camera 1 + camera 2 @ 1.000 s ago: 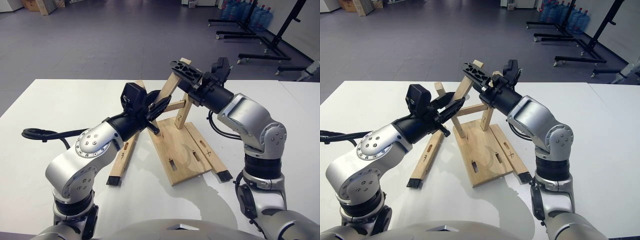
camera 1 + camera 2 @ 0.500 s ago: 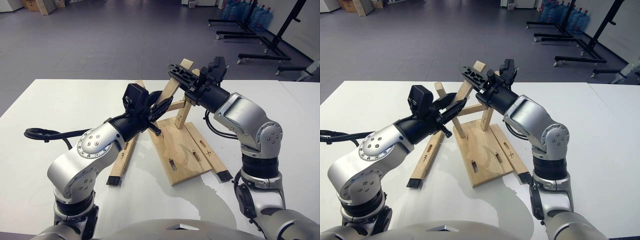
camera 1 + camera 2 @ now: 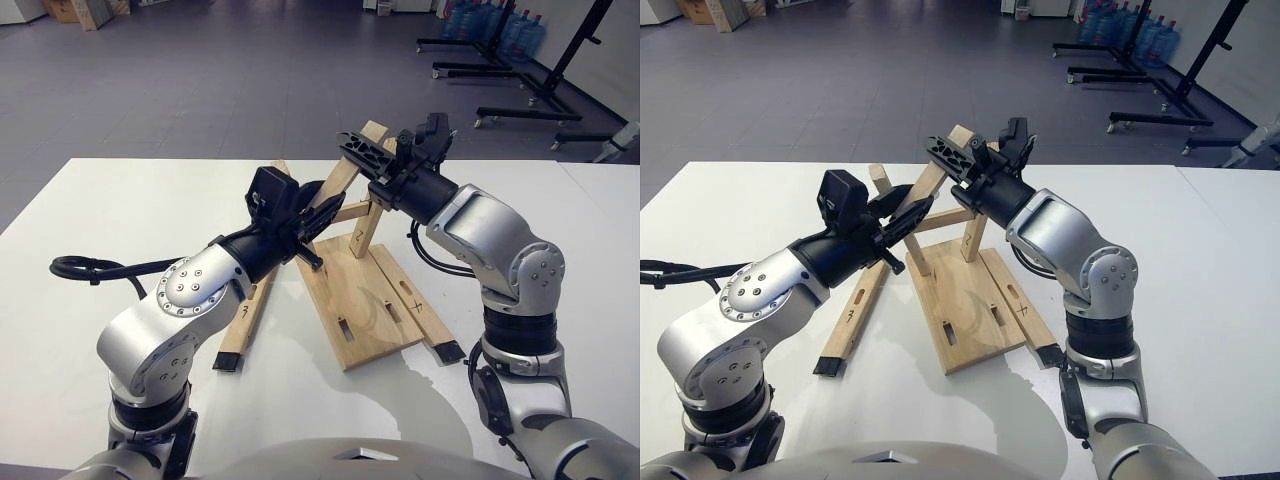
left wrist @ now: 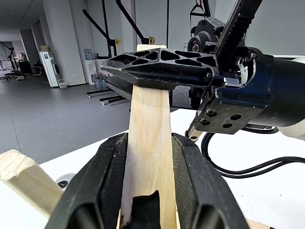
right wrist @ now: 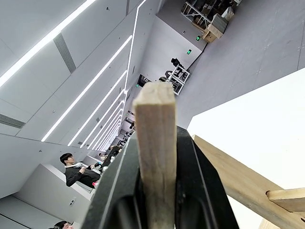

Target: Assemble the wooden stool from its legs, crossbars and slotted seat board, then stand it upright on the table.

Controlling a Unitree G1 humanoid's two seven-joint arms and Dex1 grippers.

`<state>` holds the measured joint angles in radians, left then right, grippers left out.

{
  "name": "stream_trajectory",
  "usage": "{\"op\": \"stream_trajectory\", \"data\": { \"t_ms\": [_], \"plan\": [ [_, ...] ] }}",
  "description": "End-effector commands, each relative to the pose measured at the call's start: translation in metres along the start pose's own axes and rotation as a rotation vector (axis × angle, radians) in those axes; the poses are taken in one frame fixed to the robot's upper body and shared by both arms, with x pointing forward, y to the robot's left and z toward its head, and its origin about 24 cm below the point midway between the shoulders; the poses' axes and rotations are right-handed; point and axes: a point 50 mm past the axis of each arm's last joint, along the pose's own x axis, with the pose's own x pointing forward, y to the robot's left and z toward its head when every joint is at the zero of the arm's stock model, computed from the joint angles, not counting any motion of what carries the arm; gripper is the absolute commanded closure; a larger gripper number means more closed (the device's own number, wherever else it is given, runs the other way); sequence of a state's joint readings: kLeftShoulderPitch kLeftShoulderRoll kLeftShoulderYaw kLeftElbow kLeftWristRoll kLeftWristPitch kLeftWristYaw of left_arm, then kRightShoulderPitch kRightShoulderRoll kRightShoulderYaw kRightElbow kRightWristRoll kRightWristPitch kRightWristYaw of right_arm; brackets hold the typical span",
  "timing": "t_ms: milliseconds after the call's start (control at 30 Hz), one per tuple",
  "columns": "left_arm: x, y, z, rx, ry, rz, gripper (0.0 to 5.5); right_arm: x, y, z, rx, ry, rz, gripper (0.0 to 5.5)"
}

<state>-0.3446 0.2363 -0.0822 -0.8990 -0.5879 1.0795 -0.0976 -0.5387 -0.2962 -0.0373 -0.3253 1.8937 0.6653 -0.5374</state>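
The slotted seat board (image 3: 352,300) lies flat on the white table (image 3: 120,210). At its far end a leg (image 3: 345,178) slants upward, joined by a crossbar (image 3: 350,211) to a second leg (image 3: 367,228). My left gripper (image 3: 322,203) is shut on the lower half of a separate wooden piece; in the left wrist view the wood (image 4: 148,124) fills the gap between its fingers (image 4: 112,171). Higher up, my right gripper (image 3: 362,152) is shut on the same piece just below its top end (image 5: 154,124). A loose leg (image 3: 243,322) lies left of the board, another (image 3: 425,322) along its right edge.
A black cable (image 3: 90,268) loops over the table at the left. The table's far edge runs just behind the raised legs. Black stands (image 3: 520,85) and water bottles are on the floor beyond, far from the work.
The right gripper has shifted slightly left along the top of the held piece, and the left arm has stayed in place. The wooden parts have barely moved.
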Motion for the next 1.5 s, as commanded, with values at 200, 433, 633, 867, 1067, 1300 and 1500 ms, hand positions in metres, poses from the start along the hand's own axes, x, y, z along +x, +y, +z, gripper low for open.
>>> {"op": "stream_trajectory", "data": {
  "t_ms": [200,433,633,867,1067,1300,1500],
  "plan": [
    [0.001,0.005,-0.002,-0.055,-0.002,0.038,3.06,0.0,0.003,-0.001,-0.029,0.002,0.017,5.1],
    [-0.002,0.02,0.024,-0.024,-0.104,0.016,2.0,-0.005,-0.005,0.004,-0.058,-0.015,-0.019,5.1],
    [-0.015,0.042,0.077,-0.08,-0.292,-0.09,1.35,-0.051,-0.022,0.027,-0.145,-0.054,-0.122,5.1],
    [-0.03,0.088,0.085,-0.157,-0.329,0.141,1.35,-0.088,-0.067,0.012,-0.39,-0.027,-0.299,5.1],
    [-0.03,0.098,0.071,-0.176,-0.292,0.19,1.35,-0.11,-0.096,0.011,-0.694,-0.066,-0.371,5.1],
    [-0.03,0.1,0.065,-0.176,-0.286,0.195,1.35,-0.106,-0.113,-0.003,-0.829,-0.06,-0.311,5.1],
    [-0.027,0.098,0.064,-0.18,-0.29,0.183,1.35,-0.108,-0.135,-0.012,-0.83,-0.055,-0.34,5.1]
  ]
}}
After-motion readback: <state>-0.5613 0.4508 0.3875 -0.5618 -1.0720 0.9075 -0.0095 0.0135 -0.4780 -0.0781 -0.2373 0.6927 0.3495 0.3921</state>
